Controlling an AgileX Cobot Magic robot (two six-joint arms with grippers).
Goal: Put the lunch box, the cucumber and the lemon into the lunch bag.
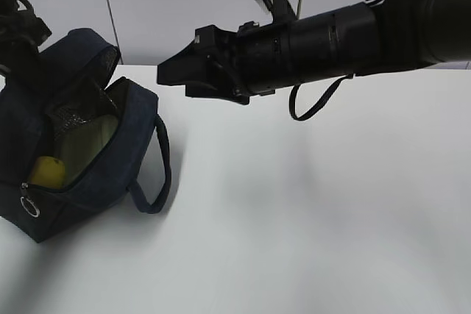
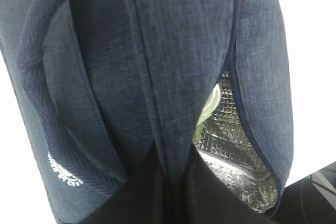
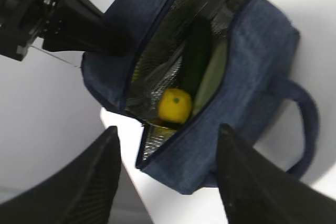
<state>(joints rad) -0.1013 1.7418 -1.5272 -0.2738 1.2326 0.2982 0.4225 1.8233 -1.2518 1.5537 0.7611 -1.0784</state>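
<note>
The navy lunch bag (image 1: 110, 159) stands open at the table's left. Inside it lie the yellow lemon (image 3: 175, 105), the dark green cucumber (image 3: 198, 56) and the lunch box with its pale green lid (image 3: 214, 77). From outside, the lemon (image 1: 45, 172) and the lid (image 1: 88, 141) show through the opening. My left gripper (image 2: 170, 169) is shut on the bag's fabric (image 2: 157, 51) and holds the flap up. My right gripper (image 3: 169, 129) hangs open and empty in the air above and right of the bag (image 3: 247, 66); it also shows as right gripper (image 1: 168, 73).
The right arm (image 1: 331, 34) stretches across the upper middle with a loose cable loop (image 1: 313, 104) under it. One bag handle (image 1: 158, 163) sticks out to the right. White tabletop (image 1: 309, 218) spreads right of the bag, with a wall behind.
</note>
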